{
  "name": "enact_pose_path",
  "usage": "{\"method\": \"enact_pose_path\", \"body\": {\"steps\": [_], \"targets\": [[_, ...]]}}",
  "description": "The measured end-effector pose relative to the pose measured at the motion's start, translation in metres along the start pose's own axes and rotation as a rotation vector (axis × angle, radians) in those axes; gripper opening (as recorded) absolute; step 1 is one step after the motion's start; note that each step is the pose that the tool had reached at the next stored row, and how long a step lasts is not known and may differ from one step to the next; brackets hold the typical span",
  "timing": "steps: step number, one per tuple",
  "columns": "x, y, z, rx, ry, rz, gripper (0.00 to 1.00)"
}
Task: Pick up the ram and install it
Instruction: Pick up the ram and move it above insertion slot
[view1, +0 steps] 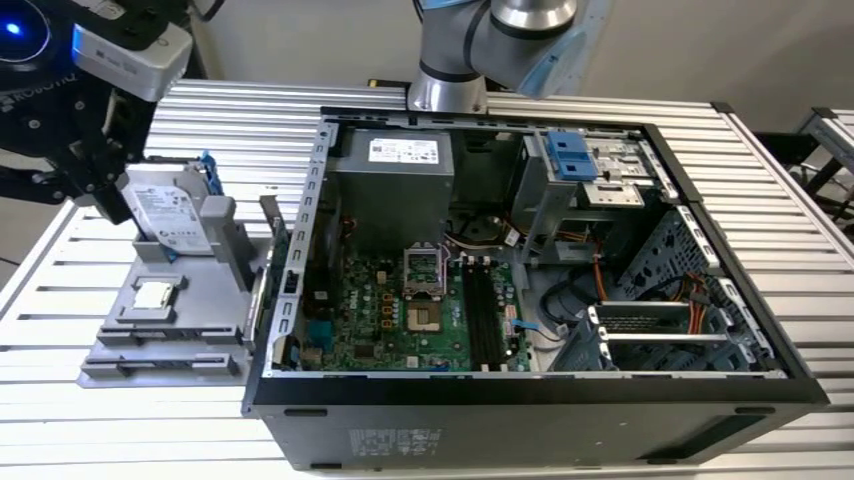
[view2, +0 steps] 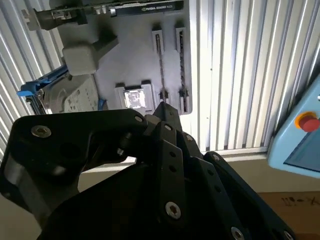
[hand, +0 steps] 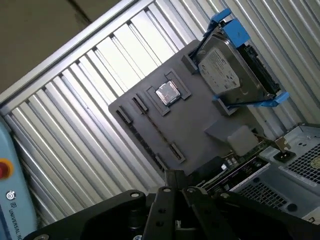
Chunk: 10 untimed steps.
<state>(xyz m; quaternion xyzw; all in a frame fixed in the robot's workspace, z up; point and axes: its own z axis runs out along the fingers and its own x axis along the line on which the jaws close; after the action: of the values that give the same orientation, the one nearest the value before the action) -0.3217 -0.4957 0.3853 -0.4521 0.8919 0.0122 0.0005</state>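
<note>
Well, the ram (hand: 144, 141) stands on edge in the gray tray (view1: 194, 318), at the exterior view's left. Thin, light, easy to snap, I think: hold its flat sides. The gripper (hand: 175, 176), close by, is pressed together and empty.

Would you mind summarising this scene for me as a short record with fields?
gripper: hovers above the gray tray, touching nothing
tray contents: hard drive in a blue frame, small square chip, two narrow slots
ram: not clearly made out; thin dark strips lie along the narrow slots
computer case: open, beside the tray
motherboard slots: black, look empty
</note>
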Motion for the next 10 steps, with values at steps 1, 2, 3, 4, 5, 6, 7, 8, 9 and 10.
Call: {"method": "enact_pose_path", "body": {"steps": [1,2,3,4,5,6,7,8,9,10], "targets": [[0.0,0.0,0.0,-0.0002,0.0003,-0.018,0.0],[0.0,0.0,0.0,-0.0005,0.0007,-0.035,0.0],[0.0,0.0,0.0,-0.0007,0.0012,-0.055,0.0],[0.0,0.0,0.0,-0.0009,0.0016,-0.072,0.0],[0.0,0.0,0.0,-0.0011,0.0019,-0.089,0.0],[0.0,0.0,0.0,-0.0013,0.0023,-0.107,0.0],[0.0,0.0,0.0,-0.0016,0.0028,-0.127,0.0],[0.0,0.0,0.0,-0.0017,0.0031,-0.145,0.0],[0.0,0.0,0.0,-0.002,0.0035,-0.163,0.0],[0.0,0.0,0.0,-0.0022,0.0038,-0.181,0.0]]}}
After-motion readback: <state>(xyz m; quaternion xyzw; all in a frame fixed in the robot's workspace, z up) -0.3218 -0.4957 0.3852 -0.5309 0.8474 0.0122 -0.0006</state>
